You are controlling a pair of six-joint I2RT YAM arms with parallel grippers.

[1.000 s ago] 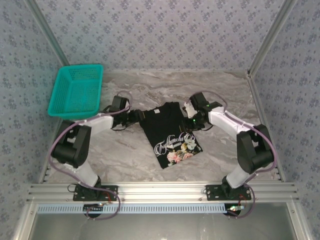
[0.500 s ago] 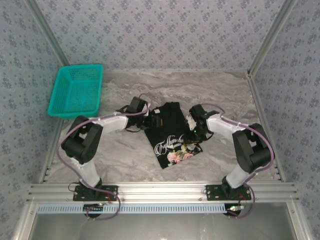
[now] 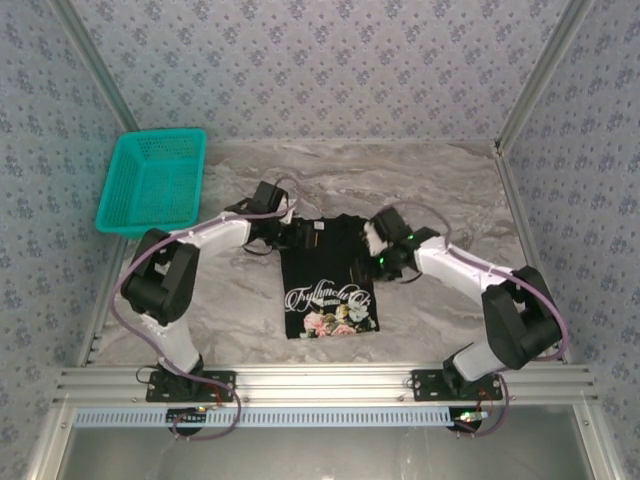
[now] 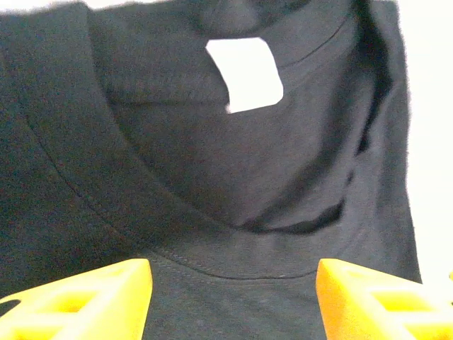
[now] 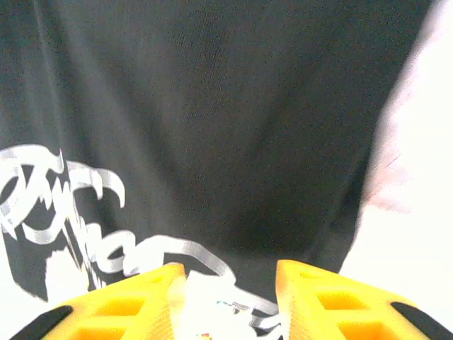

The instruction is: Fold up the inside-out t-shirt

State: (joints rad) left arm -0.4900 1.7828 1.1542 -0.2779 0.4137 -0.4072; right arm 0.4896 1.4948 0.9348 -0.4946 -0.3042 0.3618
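The inside-out t-shirt [image 3: 328, 280] lies as a narrow rectangle mid-table, print up at its near end. The left gripper [image 4: 233, 283] hovers over the far collar edge, fingers spread wide. The right gripper [image 5: 230, 283] is at the right edge, fingers slightly parted. Marble table [image 3: 440, 180] shows on every side, and the teal basket [image 3: 160, 135] sits far left.

We are reading the inside-out t-shirt [image 3: 328, 275] as soft, matt black knit cloth with stitched seams at the collar. Its print [image 3: 331, 308] is looking flat and slightly chalky, and the neck label [image 4: 245, 75] is showing as a smooth white tag. We are noting the fingers [image 4: 85, 301] of the left gripper [image 4: 232, 269] and of the right gripper [image 5: 228, 273] as yellow moulded plastic with a satin finish. The table [image 3: 440, 190] is presenting a smooth, grey, marble-patterned surface. The basket [image 3: 150, 190] is appearing as teal perforated plastic, and the rail [image 3: 330, 382] as brushed bare metal.
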